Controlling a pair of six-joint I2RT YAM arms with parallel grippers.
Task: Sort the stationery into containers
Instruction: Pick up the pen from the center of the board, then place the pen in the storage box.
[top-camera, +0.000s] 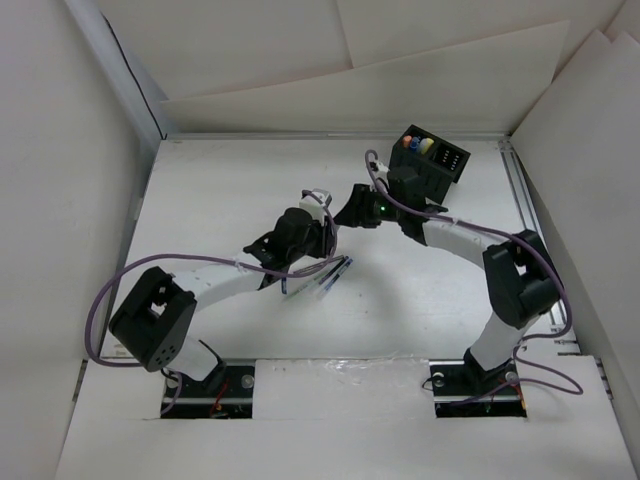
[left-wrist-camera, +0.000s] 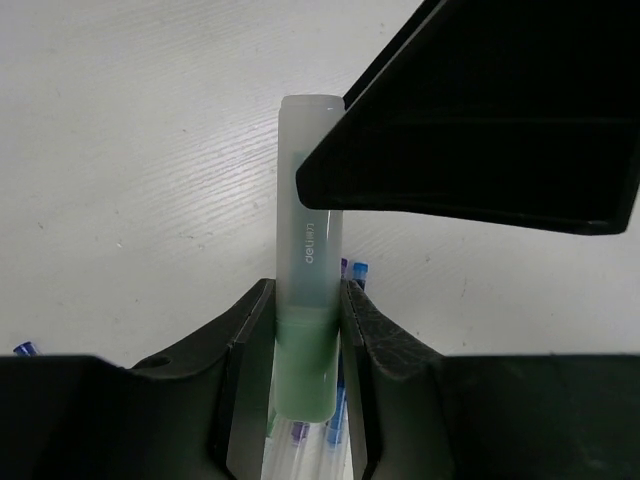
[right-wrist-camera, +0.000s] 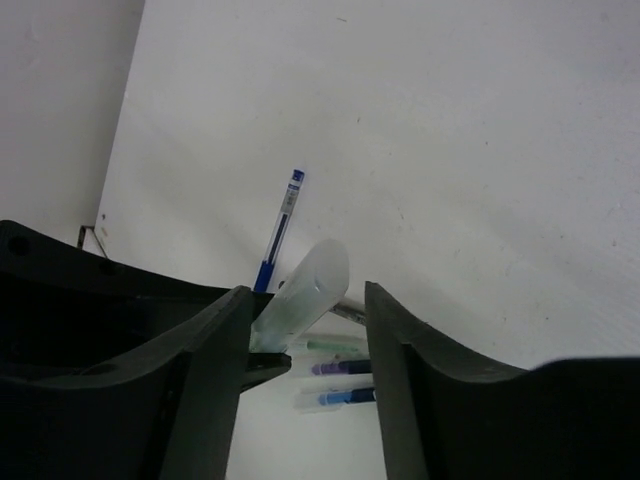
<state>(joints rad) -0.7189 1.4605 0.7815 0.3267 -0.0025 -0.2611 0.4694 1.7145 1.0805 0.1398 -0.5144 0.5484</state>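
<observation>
My left gripper (left-wrist-camera: 305, 300) is shut on a green highlighter (left-wrist-camera: 310, 240) with a frosted cap and holds it above the table. In the top view it (top-camera: 322, 214) is at mid-table. My right gripper (right-wrist-camera: 307, 290) is open, its jaws on either side of the highlighter's cap (right-wrist-camera: 312, 280); in the top view it (top-camera: 353, 207) meets the left one. Several clear pens (top-camera: 322, 276) with dark caps lie below; they also show in the right wrist view (right-wrist-camera: 345, 370). A blue pen (right-wrist-camera: 282, 228) lies apart. The black organiser box (top-camera: 447, 166) stands at the back right, with orange, blue and yellow items in it.
White foam-board walls (top-camera: 70, 200) enclose the table on the left, back and right. A metal rail (top-camera: 528, 215) runs along the right edge. Purple cables (top-camera: 110, 300) loop off both arms. The right gripper's black body (left-wrist-camera: 490, 110) hangs close over the highlighter.
</observation>
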